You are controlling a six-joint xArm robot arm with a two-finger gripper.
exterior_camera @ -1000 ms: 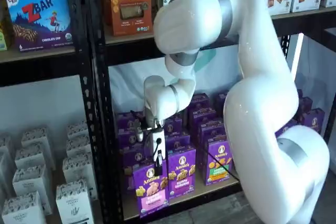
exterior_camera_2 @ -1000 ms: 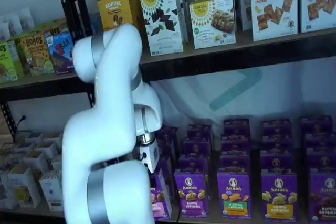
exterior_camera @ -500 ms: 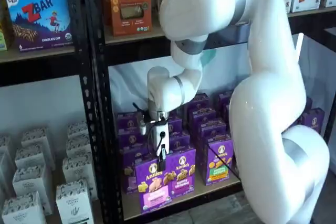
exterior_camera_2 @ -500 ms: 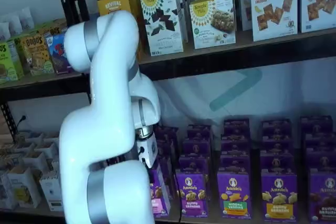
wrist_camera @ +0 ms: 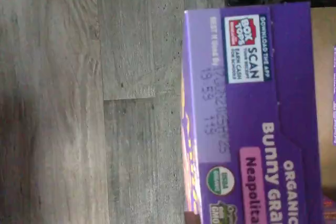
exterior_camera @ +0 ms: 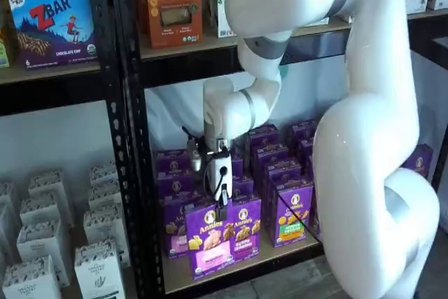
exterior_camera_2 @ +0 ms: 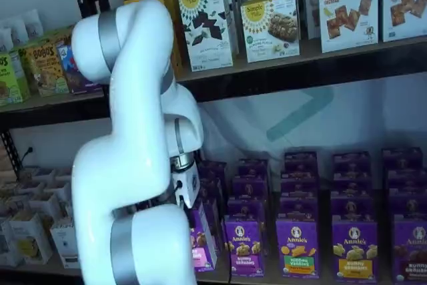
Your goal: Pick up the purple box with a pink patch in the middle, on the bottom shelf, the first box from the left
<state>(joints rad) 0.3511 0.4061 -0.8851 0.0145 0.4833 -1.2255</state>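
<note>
The purple box (exterior_camera: 210, 239) with its pink patch hangs tilted at the front left of the bottom shelf (exterior_camera: 273, 255), just above the board. My gripper (exterior_camera: 222, 209) comes down on its top edge and is shut on it; only a black finger shows against the carton. In a shelf view the white arm hides most of the gripper (exterior_camera_2: 189, 199) and the purple box (exterior_camera_2: 203, 245) shows its side and part of its front. The wrist view looks straight onto the purple box (wrist_camera: 252, 114), showing its top flap with a printed date and a pink label.
Rows of similar purple cartons (exterior_camera: 287, 208) stand right and behind on the same board. A black perforated upright (exterior_camera: 133, 173) runs close on the left. White cartons (exterior_camera: 49, 243) fill the neighbouring rack. Grey wood floor (wrist_camera: 79, 103) lies below.
The arm has risen and swung a little to the right, carrying the purple box up and forward off the shelf board. The neighbouring cartons have not moved.
</note>
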